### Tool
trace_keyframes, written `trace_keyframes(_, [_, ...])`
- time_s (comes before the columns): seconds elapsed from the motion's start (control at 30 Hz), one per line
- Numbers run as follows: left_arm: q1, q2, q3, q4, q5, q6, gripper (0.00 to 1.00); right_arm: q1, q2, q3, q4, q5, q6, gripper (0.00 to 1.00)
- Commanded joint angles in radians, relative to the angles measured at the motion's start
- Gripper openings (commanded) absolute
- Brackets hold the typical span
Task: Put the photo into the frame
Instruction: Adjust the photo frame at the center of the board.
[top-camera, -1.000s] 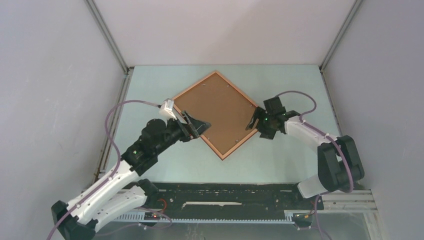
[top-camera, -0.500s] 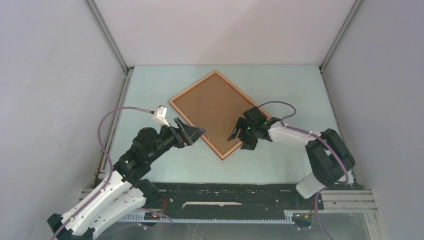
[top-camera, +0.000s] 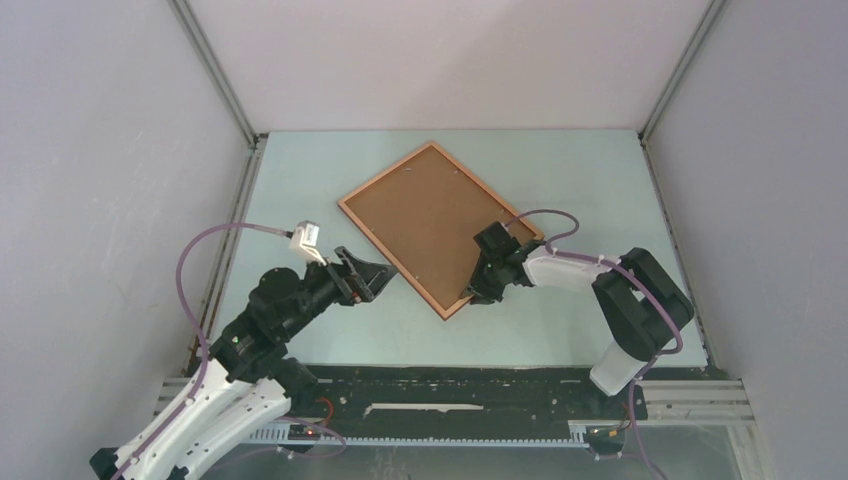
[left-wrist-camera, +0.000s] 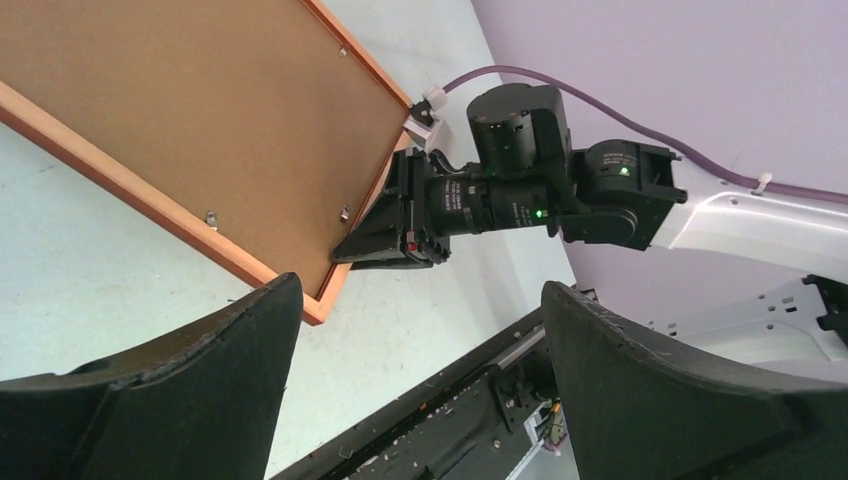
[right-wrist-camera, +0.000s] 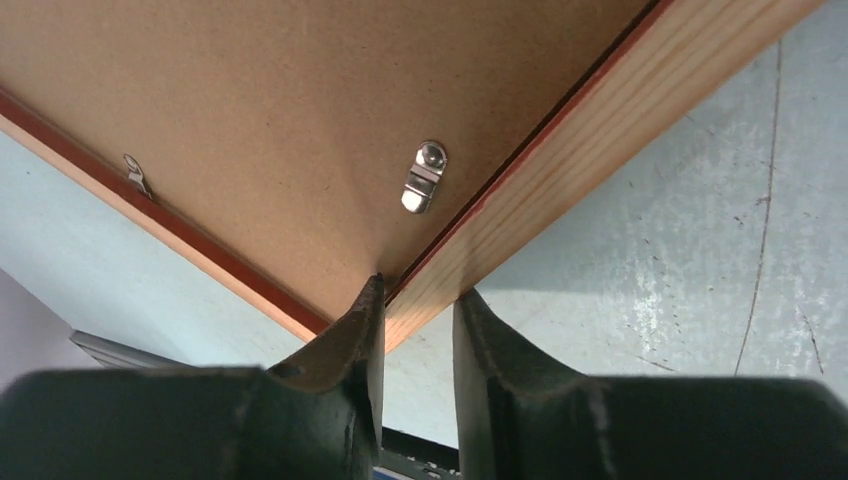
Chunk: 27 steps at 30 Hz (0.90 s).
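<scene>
The thin reddish-brown wooden rectangular frame lies back-up and turned like a diamond at the middle of the pale green worktop, its plain brown backing board showing. The right gripper pinches the frame's right-hand rail just by its near corner, one finger inside beside a small metal turn clip. The left gripper gapes wide just off the near-left rail, holding nothing.

Bright, even diffuse light; soft faint shadows; right wrist fingers blurred close-up.
</scene>
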<state>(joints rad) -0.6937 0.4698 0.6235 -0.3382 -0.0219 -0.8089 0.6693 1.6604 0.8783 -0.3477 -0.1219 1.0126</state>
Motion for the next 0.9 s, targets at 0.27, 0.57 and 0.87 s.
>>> trace_keyframes(0.27, [-0.003, 0.006, 0.064, -0.034, -0.026, 0.057, 0.95, 0.006, 0.014, -0.01, -0.253, 0.121, -0.252, 0.0])
trace_keyframes(0.57, [0.003, 0.103, 0.169, -0.125, -0.098, 0.139, 0.95, -0.238, -0.19, -0.065, -0.353, 0.197, -0.361, 0.02])
trace_keyframes(0.87, [0.157, 0.184, 0.212, -0.195, -0.016, 0.147, 0.98, -0.394, -0.251, -0.001, -0.413, 0.238, -0.532, 0.28])
